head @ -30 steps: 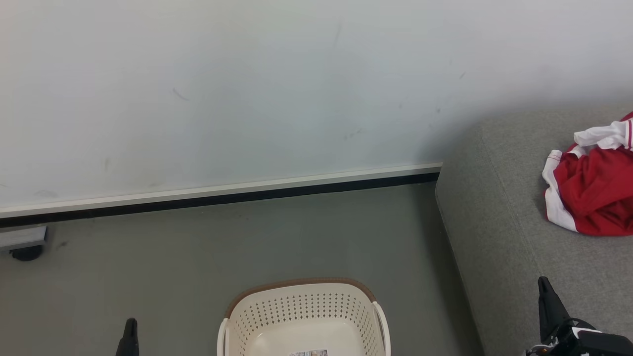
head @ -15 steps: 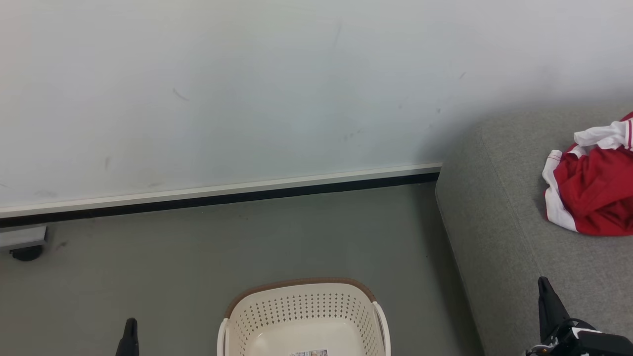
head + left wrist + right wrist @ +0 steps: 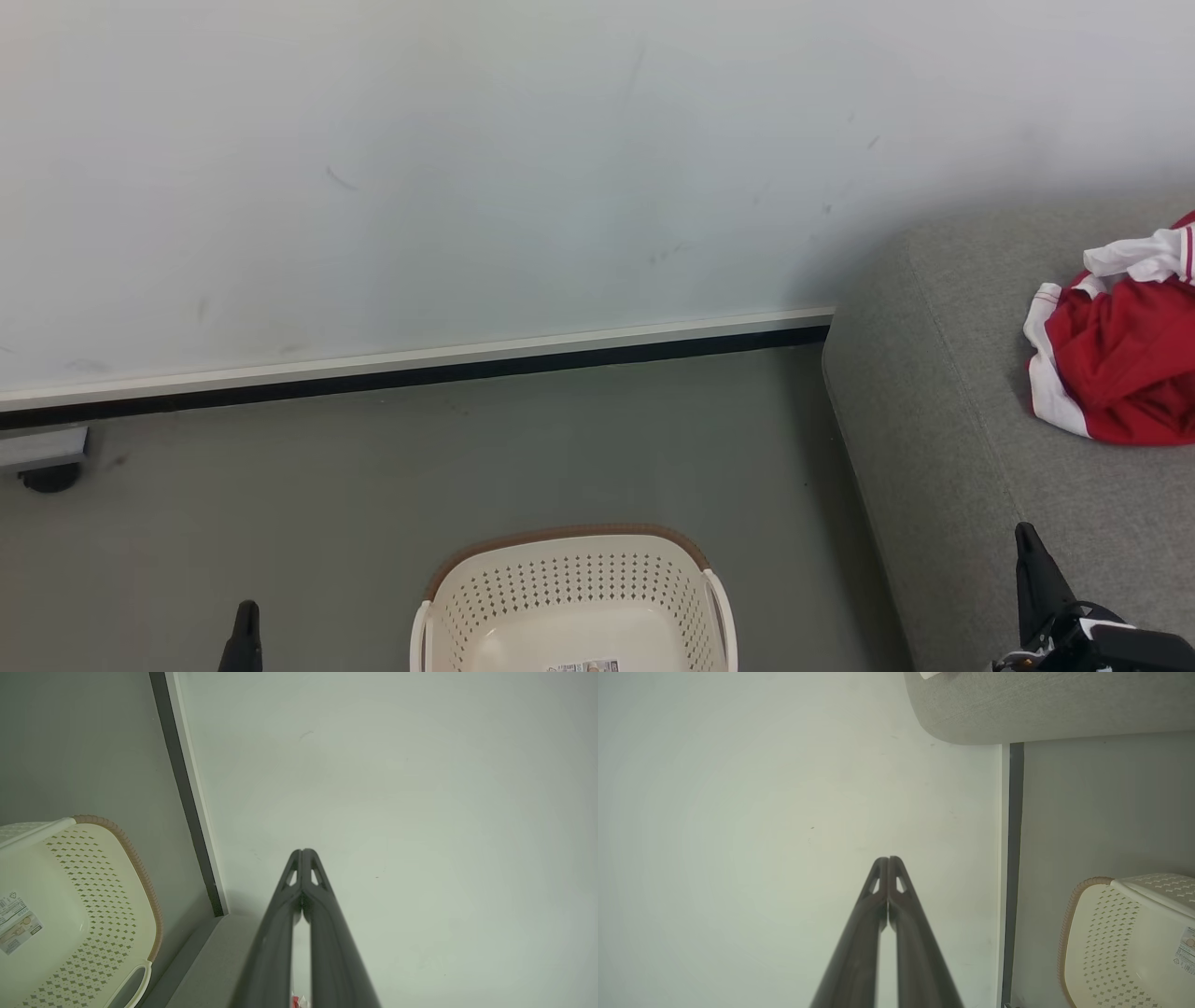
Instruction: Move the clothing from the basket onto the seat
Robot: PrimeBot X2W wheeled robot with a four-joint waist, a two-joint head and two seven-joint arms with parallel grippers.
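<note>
Both hands are being kept low and pinched fully together, nothing gripped. The left hand (image 3: 246, 609) is being pointed up towards the wall (image 3: 467, 187), and the right hand (image 3: 1024, 530) is being seen against the seat (image 3: 934, 420). Between them the basket (image 3: 569, 539) is being left on the floor (image 3: 373, 467), a label (image 3: 583, 665) showing inside. The clothing (image 3: 1120, 364) is being left bunched on the seat, well apart from the right hand.
</note>
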